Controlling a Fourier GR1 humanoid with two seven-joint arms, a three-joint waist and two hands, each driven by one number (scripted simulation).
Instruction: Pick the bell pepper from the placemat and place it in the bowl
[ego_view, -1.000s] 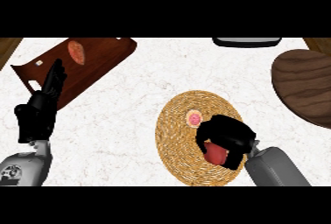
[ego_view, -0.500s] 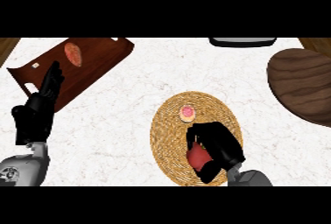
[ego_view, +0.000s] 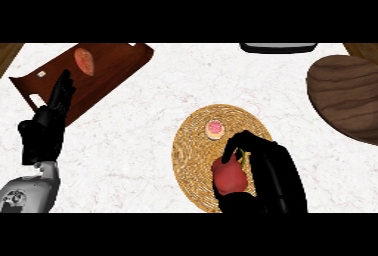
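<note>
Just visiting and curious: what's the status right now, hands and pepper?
Right hand curled round red bell pepper over woven placemat. Left hand open, resting at left. Wooden bowl far right, path clear; small pink item stays on placemat.

A single head view looks steeply down at the table (ego_view: 162, 145), forearms entering from the lower edge.

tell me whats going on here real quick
The right robot hand is curled around a red bell pepper on the woven placemat, next to a small pink item. The pepper hasn't reached the dark wooden bowl at the right yet. The left robot hand rests open beside the wooden tray.
</note>
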